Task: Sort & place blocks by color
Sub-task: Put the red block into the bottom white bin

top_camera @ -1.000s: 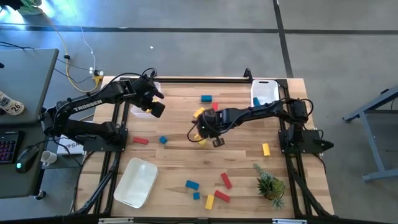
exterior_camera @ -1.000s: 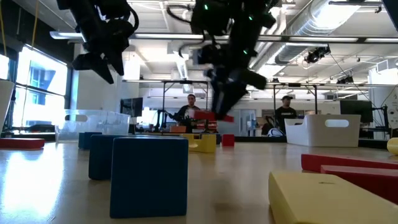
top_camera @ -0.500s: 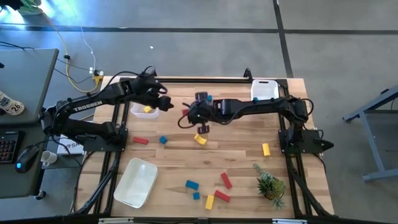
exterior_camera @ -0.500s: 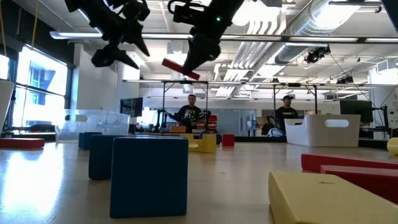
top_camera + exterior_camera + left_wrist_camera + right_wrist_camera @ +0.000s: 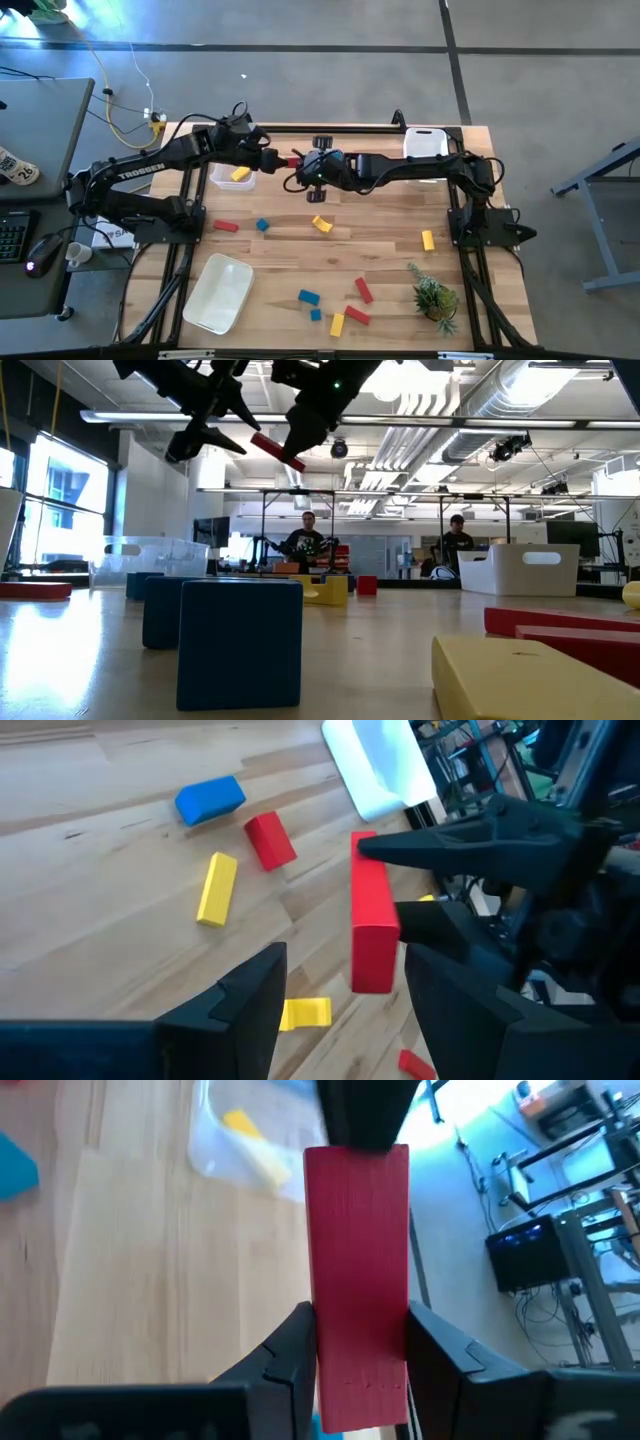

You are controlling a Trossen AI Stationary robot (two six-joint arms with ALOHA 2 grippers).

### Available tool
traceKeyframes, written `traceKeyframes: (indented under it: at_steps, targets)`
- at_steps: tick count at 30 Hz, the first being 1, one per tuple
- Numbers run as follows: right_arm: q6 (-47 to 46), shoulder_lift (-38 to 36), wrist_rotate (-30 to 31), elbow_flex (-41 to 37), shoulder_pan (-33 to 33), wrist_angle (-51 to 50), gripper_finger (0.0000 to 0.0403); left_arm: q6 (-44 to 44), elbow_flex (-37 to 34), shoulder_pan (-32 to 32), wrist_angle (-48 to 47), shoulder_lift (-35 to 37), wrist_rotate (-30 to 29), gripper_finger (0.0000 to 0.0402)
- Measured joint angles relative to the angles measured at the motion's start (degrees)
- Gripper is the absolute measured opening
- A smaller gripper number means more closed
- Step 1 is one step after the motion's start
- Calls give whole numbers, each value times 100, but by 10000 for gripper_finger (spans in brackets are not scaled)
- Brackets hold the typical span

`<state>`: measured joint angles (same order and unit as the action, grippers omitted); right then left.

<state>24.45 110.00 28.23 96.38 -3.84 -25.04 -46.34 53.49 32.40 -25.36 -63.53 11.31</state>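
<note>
the right gripper [image 5: 300,167] jaws clench a red bar [image 5: 294,160] high above the counter [image 5: 380,255]; the left gripper [image 5: 272,158], jaws spread, faces its free end.

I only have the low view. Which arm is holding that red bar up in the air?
Observer: The right gripper, shut on the red bar; its wrist view shows a finger on each long side.
Operator: And the other one?
Observer: The left gripper is open and pointed at the bar, which sits just ahead of its fingers.
Operator: What's underneath them?
Observer: A few blocks on the table, next to the clear bin holding one yellow block.
</note>
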Motion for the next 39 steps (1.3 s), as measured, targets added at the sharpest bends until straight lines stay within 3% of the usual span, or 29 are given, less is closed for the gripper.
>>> traceKeyframes:
  at_steps: [12,30,34,39]
  targets:
    - [-177,-2,-126,-2,7,445,97,244,0,-2,145,0,-299,180]
    - [-168,-4,-142,-2,11,538,97,545,-2,4,609,0,-347,34]
    - [-170,-4,-131,-2,9,549,97,555,-2,4,609,0,-338,34]
    - [-195,-4,-146,-2,9,566,97,610,-2,4,609,0,-290,63]
